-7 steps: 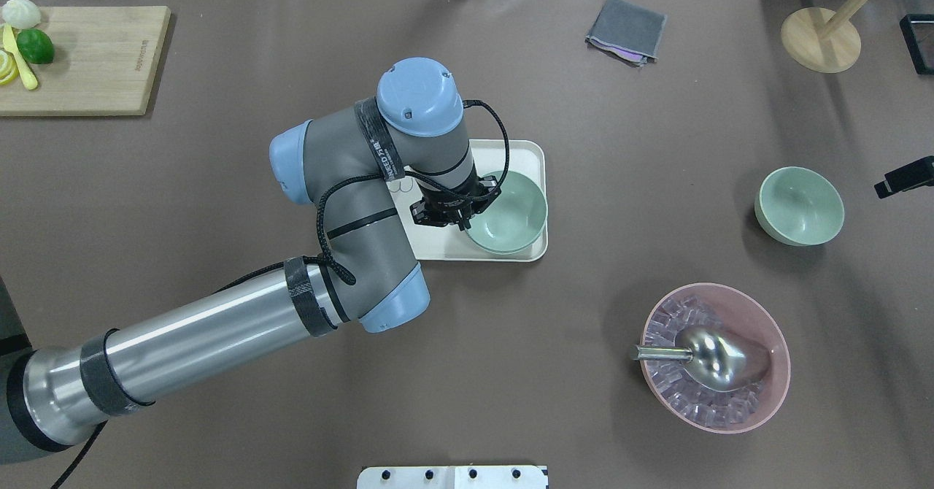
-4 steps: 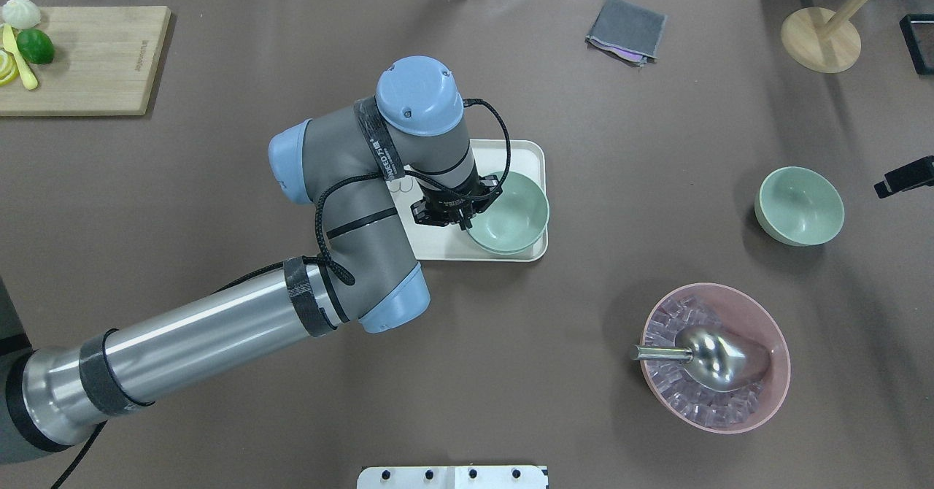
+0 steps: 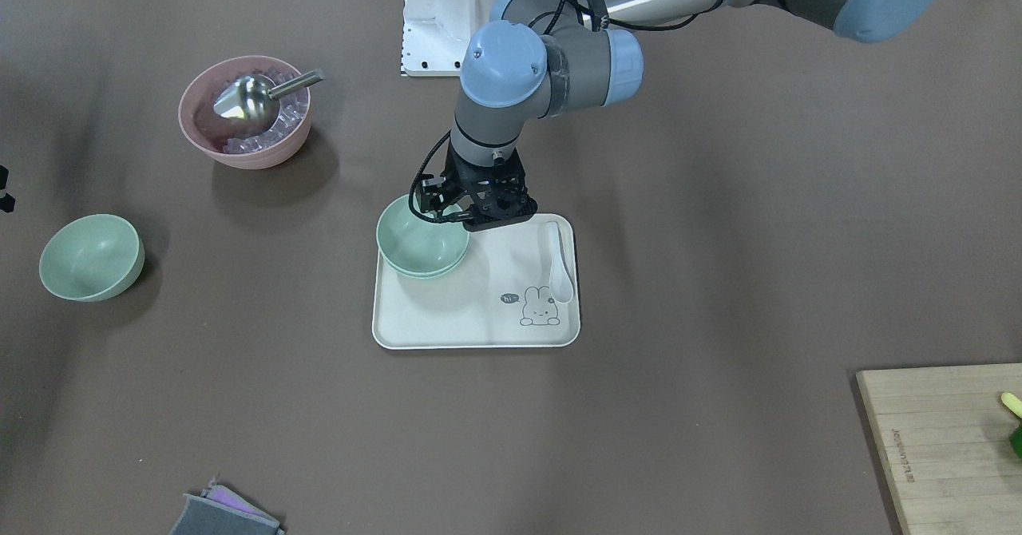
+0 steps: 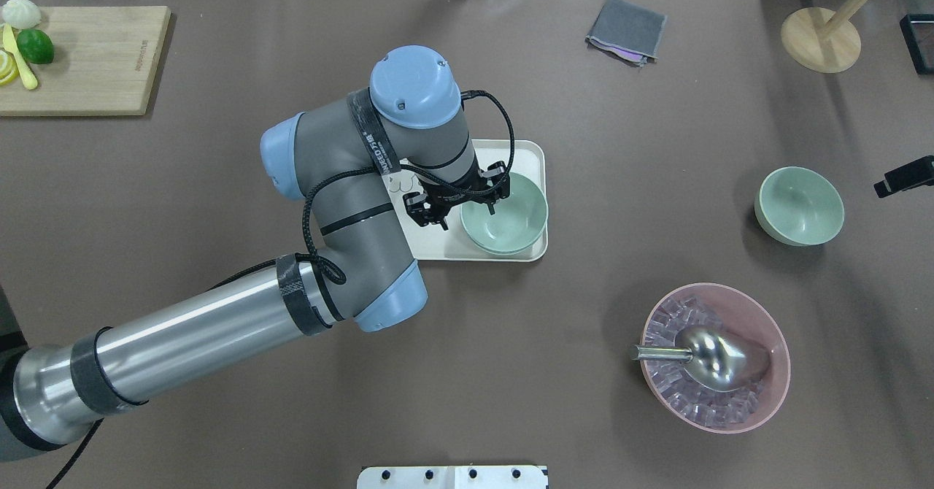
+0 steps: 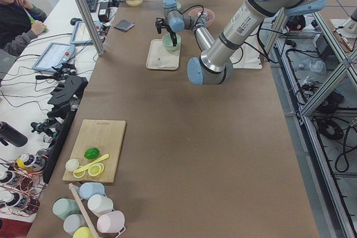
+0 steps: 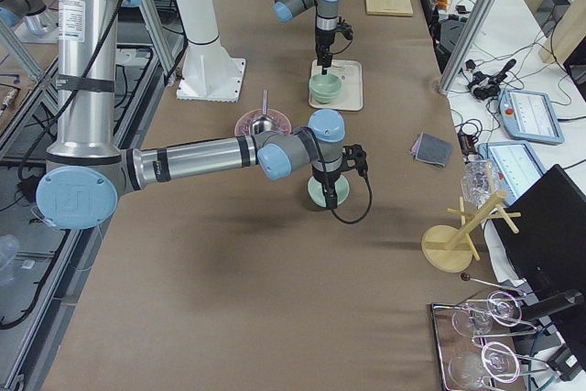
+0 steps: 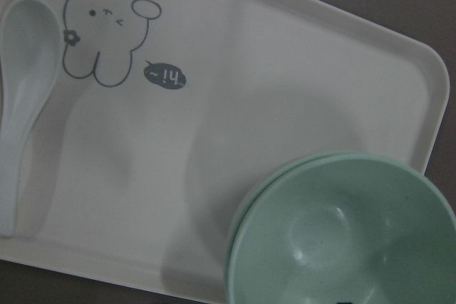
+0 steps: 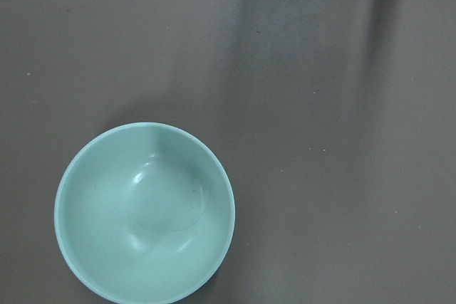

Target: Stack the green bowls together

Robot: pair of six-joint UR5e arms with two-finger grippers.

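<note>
Bowls first: two green bowls [image 4: 505, 214] sit nested one inside the other, upright, on the cream tray [image 4: 527, 155], in the corner nearest the pink bowl [image 4: 775, 343]; two rims show in the front and left wrist views. My left gripper [image 4: 469, 215] hangs just above the stack's rim on the side toward the tray's middle. Its fingers are spread, one over the inside of the top bowl and one outside it, and they pinch nothing. A white spoon [image 3: 559, 267] lies on the tray beside the rabbit drawing, apart from the stack. The third bowl [image 4: 799, 205] stands alone and upright on the brown table [image 4: 584, 292], well apart from the tray. My right gripper [image 6: 328, 174] hovers above it; I cannot tell whether its fingers are spread or pressed together. The pink bowl holds ice and a metal scoop [image 4: 711, 356].
</note>
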